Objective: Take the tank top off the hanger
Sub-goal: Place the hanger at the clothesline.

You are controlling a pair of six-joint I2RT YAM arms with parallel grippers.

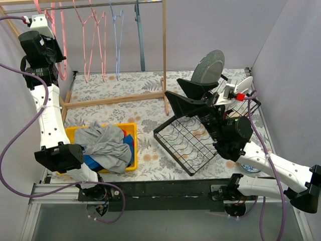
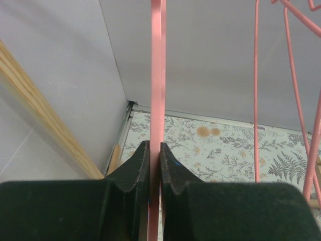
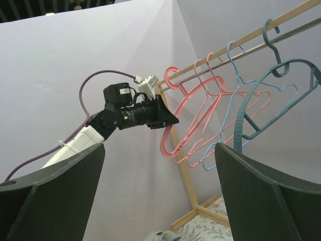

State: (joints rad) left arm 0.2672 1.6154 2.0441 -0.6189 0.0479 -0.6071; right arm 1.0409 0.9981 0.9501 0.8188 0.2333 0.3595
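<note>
Status from my end: left fingers (image 2: 133,173) are clamped on a pink hanger (image 2: 157,75); right fingers (image 3: 261,201) gape apart above the desk (image 1: 150,95). The grey tank top (image 1: 108,148) lies heaped in the yellow bin (image 1: 131,125), well apart from both.

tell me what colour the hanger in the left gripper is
Pink, best seen in the left wrist view, with the left gripper shut on the hanger.

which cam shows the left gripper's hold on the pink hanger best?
Left wrist: the left gripper is closed on the pink hanger, contact plain. Right wrist shows it only from afar; in top external the contact is unclear.
</note>
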